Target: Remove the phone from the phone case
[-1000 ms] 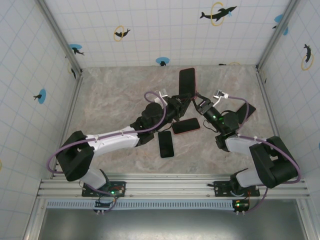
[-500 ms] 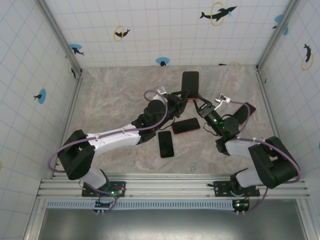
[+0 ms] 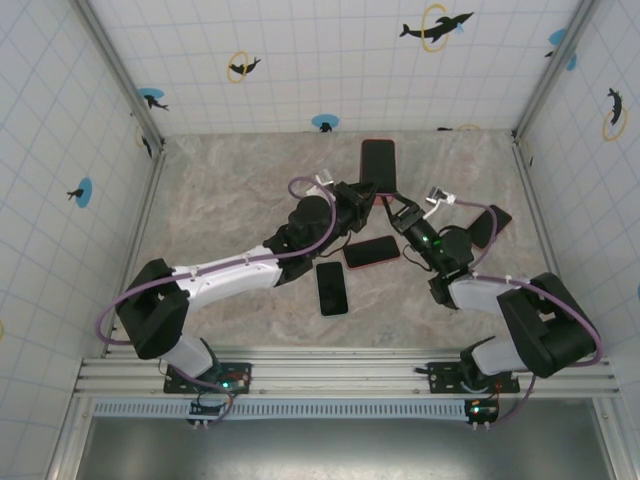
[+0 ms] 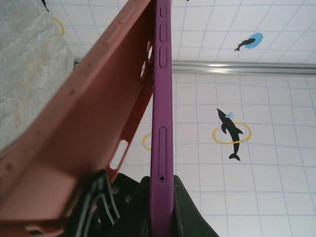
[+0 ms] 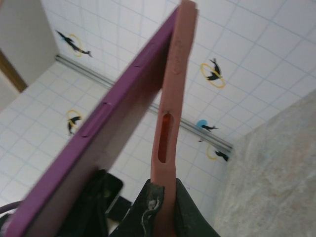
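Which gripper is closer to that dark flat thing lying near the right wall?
Right. The right gripper is a little to the left of the dark flat thing; the left gripper is farther left, beyond it.

Dolphin-stickered white grid walls [image 3: 300, 60] surround a marbled tabletop [image 3: 220, 190].

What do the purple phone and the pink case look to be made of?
Phone: likely metal or hard plastic. Its purple edge has a smooth satin finish, runs straight, and shows crisp button outlines.
Case: probably soft silicone or rubbery plastic with a matte salmon-pink finish. Its wall stands away from the phone at an angle, and its cut-outs have rounded edges.
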You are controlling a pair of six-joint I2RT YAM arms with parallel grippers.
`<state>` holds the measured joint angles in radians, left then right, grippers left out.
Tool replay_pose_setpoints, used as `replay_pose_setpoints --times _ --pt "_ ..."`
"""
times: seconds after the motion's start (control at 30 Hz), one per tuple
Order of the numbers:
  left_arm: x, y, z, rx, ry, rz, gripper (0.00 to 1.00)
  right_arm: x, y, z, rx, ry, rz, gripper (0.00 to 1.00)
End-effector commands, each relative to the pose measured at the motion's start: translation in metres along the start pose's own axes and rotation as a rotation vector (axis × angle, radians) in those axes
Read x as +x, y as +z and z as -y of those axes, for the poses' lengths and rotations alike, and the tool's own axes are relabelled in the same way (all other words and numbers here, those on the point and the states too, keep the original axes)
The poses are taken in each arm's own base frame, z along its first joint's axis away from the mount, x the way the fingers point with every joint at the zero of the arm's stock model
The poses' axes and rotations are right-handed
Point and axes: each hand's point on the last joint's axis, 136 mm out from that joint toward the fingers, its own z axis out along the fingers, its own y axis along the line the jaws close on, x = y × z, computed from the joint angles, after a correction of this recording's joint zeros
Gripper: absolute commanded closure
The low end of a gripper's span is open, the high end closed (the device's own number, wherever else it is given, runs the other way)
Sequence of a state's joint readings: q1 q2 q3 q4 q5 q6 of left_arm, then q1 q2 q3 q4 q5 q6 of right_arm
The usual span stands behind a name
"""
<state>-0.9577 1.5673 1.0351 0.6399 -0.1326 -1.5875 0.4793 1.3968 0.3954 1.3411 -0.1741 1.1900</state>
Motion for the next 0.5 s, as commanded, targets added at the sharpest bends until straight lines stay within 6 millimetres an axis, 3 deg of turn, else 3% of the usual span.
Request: replay_pose_setpoints --times 0.0,0.33,0.47 --pt "0.004 -0.001 0.036 0.078 0.026 -0.021 0.93 -0.006 0.010 0.004 0.077 -0.035 0.024 1.00" --pt "0.004 -0.019 0.016 -0.014 0.101 -0.045 0.93 -0.013 0.013 0.039 0.241 -0.021 0.074 1.00" --pt "-0.024 -0.032 -0.001 -0.114 0.232 -0.020 0.93 -0.008 0.015 0.046 0.264 -0.013 0.051 1.00"
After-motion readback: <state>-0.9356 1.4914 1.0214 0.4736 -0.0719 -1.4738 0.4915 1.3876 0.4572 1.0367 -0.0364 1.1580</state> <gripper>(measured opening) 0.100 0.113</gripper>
